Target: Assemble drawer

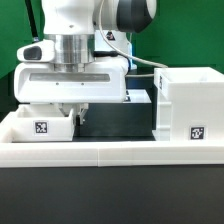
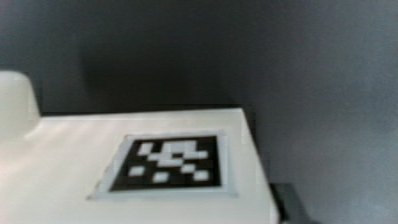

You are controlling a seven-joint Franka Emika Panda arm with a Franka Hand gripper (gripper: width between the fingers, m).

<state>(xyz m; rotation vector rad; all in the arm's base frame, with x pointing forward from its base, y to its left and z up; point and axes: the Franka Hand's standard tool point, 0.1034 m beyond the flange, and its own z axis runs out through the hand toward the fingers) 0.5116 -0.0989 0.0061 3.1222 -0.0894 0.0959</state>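
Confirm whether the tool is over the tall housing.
No: the tool hangs by the small tray at the exterior view's left; the tall housing stands apart at its right.

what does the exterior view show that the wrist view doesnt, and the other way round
Only the exterior view: the arm with its gripper hanging over the black mat, the tall housing at that view's right, a small tray at its left, and the low border wall in front. Only the wrist view: a close look at one square tag on a flat white surface. Both share white plastic carrying a tag; which part the wrist view sees I cannot tell.
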